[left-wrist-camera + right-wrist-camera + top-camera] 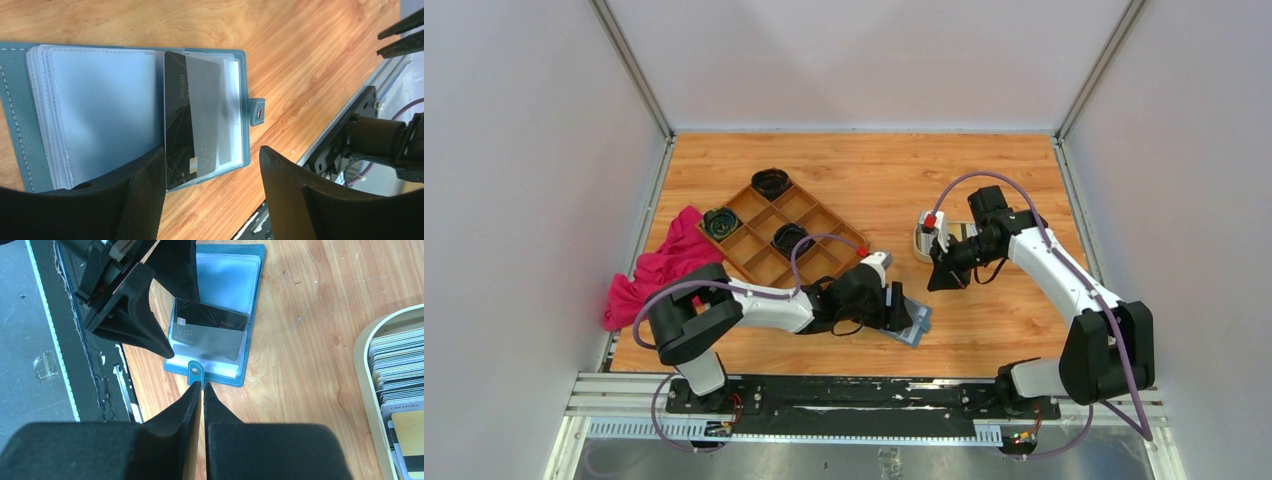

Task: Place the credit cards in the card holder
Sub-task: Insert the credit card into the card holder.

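Observation:
The teal card holder point(15, 125) lies open on the wood near the table's front edge, clear sleeves fanned out. It also shows in the top view point(916, 325) and the right wrist view point(252, 315). A dark credit card point(177, 120) sits partly inside a clear sleeve on the snap-tab side, also seen in the right wrist view point(210, 322). My left gripper point(211, 150) is open and empty, its jaws straddling the card's end. My right gripper point(202, 385) is shut with nothing visible in it, tips just beyond the snap tab point(194, 371). More cards point(400, 370) stand in the cream tray point(364, 390).
The cream tray point(921, 243) sits behind my right gripper point(942, 283). A brown wooden compartment tray point(819, 262) with dark coiled items is at the left middle, a pink cloth point(664, 265) beside it. The black base rail point(55, 340) runs along the near edge.

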Controlling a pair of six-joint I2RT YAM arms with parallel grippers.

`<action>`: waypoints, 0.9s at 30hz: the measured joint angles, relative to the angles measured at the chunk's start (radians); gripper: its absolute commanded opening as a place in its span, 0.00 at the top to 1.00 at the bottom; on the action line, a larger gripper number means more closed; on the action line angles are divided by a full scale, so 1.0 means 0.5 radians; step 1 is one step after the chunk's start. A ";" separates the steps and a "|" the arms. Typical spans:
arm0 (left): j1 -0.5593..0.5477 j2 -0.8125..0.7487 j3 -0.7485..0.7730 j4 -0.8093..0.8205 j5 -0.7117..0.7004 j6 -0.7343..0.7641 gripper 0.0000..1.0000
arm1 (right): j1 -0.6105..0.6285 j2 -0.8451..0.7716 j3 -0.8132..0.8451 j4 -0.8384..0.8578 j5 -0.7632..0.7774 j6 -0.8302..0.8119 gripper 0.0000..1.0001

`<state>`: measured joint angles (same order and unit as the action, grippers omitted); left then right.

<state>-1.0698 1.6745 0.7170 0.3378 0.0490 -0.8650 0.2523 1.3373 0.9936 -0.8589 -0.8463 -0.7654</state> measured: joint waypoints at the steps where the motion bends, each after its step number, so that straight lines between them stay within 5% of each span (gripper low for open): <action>1: -0.014 0.000 0.030 -0.053 -0.022 0.029 0.30 | 0.000 0.000 -0.001 0.000 0.000 -0.002 0.91; 14: -0.121 0.002 0.282 -0.524 -0.210 0.272 0.29 | 0.000 0.000 -0.008 0.001 0.001 -0.020 0.91; 27: -0.056 -0.005 0.180 -0.372 -0.055 0.088 0.24 | 0.000 -0.001 -0.018 0.003 0.000 -0.034 0.91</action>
<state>-1.0977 1.6718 0.8070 0.1520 0.0216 -0.8211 0.2523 1.3369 0.9844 -0.8574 -0.8463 -0.7826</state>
